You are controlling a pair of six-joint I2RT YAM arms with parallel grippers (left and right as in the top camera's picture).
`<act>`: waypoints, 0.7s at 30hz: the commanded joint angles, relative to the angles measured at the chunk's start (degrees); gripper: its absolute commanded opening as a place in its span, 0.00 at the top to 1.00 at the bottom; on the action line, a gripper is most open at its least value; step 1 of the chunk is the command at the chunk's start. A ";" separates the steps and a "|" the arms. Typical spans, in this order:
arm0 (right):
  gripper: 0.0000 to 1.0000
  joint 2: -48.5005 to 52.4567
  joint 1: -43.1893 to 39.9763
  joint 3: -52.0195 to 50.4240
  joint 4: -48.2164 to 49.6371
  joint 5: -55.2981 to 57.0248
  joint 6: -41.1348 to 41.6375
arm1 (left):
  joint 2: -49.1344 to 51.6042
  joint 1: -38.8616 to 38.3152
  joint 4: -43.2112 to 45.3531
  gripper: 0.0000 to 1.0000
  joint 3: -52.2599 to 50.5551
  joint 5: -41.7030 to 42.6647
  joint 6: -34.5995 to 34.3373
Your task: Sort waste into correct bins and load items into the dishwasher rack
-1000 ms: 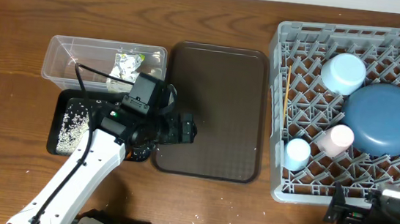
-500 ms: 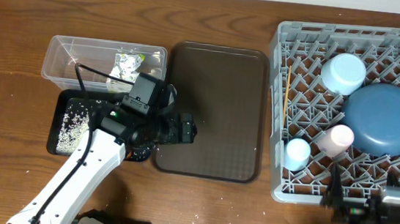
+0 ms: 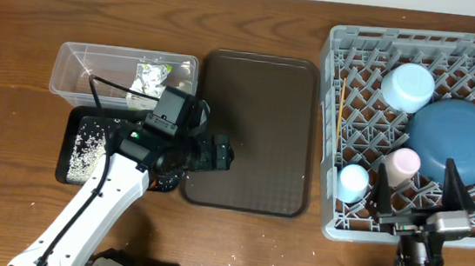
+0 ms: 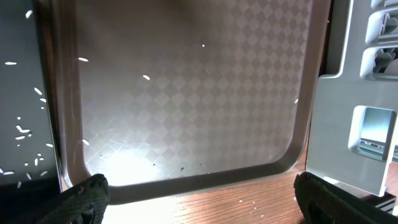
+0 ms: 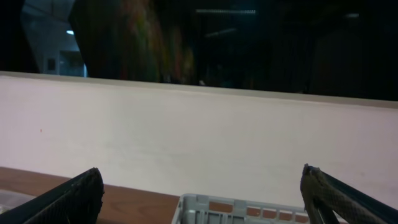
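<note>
The grey dishwasher rack (image 3: 350, 48) at the right holds the blue plate (image 3: 455, 141), a light blue cup (image 3: 406, 86), a pale pink cup (image 3: 403, 165), a small white-blue bowl (image 3: 353, 181) and a thin chopstick (image 3: 342, 99). In the clear tub (image 3: 77, 70) lie a printed wrapper (image 3: 150, 74) and a white tissue (image 3: 142, 99). Rice grains (image 3: 87, 149) cover the black tray (image 3: 77, 118). My left gripper (image 3: 227, 154) (image 4: 199, 205) is open over the brown tray's left front part, holding nothing. Open and pointing forward, my right gripper (image 3: 417, 192) (image 5: 202, 193) stands at the rack's front edge.
The dark brown serving tray (image 3: 255, 135) (image 4: 186, 93) lies between the bins and the rack, with a few rice grains on it. More grains are scattered on the wooden table (image 3: 234, 255) in front. The right wrist view shows a pale wall and the rack's rim (image 5: 249, 211).
My right arm has swung up at the rack's front edge, and its open fingers now stand over the rack. The left arm has not moved.
</note>
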 commanded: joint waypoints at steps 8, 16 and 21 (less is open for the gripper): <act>0.01 -0.39 0.94 -4.98 0.72 -0.79 -0.15 | 0.11 0.26 -0.13 0.03 1.18 -0.52 0.33; 0.01 -0.39 0.94 -10.95 0.79 -0.81 6.95 | 0.11 0.26 -0.13 0.03 1.18 -0.52 0.33; 0.01 -0.42 0.94 -13.27 -0.04 -0.76 7.17 | 0.11 0.26 -0.13 0.03 1.18 -0.55 0.33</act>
